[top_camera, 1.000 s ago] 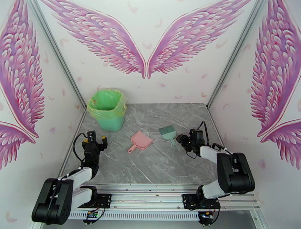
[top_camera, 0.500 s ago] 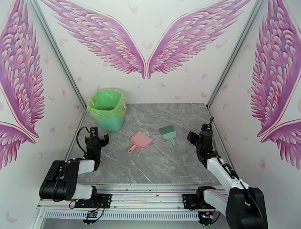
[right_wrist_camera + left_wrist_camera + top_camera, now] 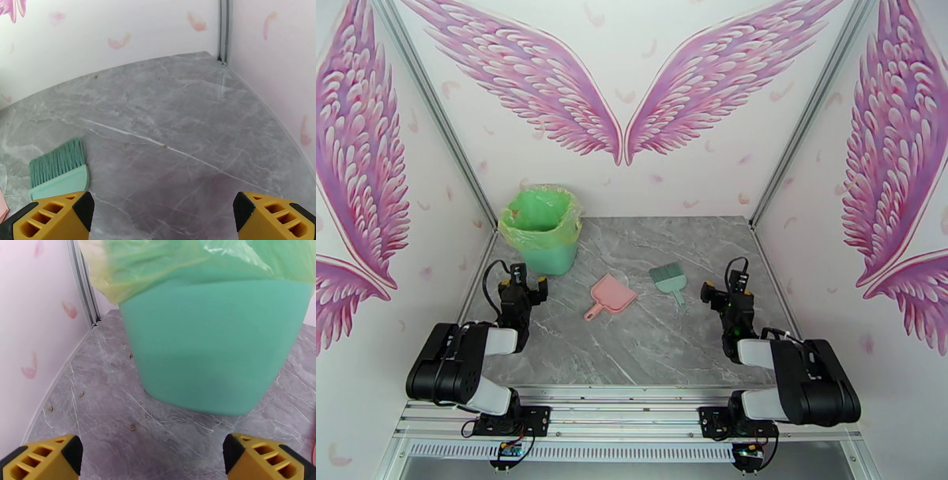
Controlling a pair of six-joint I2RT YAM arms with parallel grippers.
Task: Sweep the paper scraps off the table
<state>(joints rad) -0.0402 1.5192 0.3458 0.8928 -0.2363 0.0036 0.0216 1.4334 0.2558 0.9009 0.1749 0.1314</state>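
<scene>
The flat grey marble-patterned desk (image 3: 632, 355) fills the lower middle of the top view. Near its centre lie a pink plastic dustpan (image 3: 615, 295) and, just right of it without touching, a mint-green hand brush (image 3: 666, 275). A green plastic bin with a yellow-green liner (image 3: 547, 251) stands at the desk's upper left corner. The left gripper (image 3: 152, 455), spread and empty, faces the bin; the right gripper (image 3: 162, 215), also spread and empty, sits right of the brush.

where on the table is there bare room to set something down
The widest bare stretch of the table is the near strip, between the dustpan and the near edge. The far right corner behind the brush is bare too. It is crowded at the far left by the bin, and mid-table, where dustpan and brush lie close.
</scene>
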